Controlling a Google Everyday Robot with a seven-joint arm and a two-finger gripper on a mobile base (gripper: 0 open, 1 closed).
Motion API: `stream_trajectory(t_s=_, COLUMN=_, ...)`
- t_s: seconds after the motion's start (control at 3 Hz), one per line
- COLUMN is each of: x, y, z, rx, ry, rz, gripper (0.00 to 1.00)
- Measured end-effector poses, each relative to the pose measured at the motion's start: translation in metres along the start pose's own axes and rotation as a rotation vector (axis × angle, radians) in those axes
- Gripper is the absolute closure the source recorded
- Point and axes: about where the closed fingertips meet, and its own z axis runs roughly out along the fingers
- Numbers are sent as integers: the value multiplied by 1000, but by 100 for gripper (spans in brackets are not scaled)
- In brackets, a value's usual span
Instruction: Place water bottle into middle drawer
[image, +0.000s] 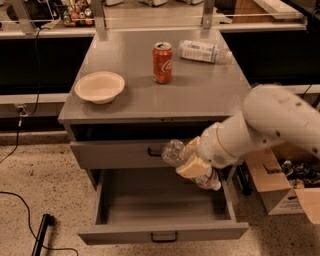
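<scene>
Pincer (193, 163) clamped across the middle of the water bottle (173, 152), which hangs tilted, cap end low, over the right side of the open middle drawer (150, 206), just in front of the upper drawer (115, 154). The thin crinkled plastic is probably light, slick and easily crushed, so a mid-body hold suits it. On the bench (210, 92), well apart: 1 bowl (100, 86), 1 can (162, 62), 1 labelled bottle (202, 51). Nothing visible blocks the drop.
</scene>
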Motion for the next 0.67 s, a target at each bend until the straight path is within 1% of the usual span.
stream_trajectory(t_s=0.33, x=73, y=7, z=56, rx=31, ry=-66, rz=-20, gripper=100)
stream_trajectory(t_s=0.67, x=69, y=4, z=55, rx=36, ry=-64, rz=-32, gripper=100)
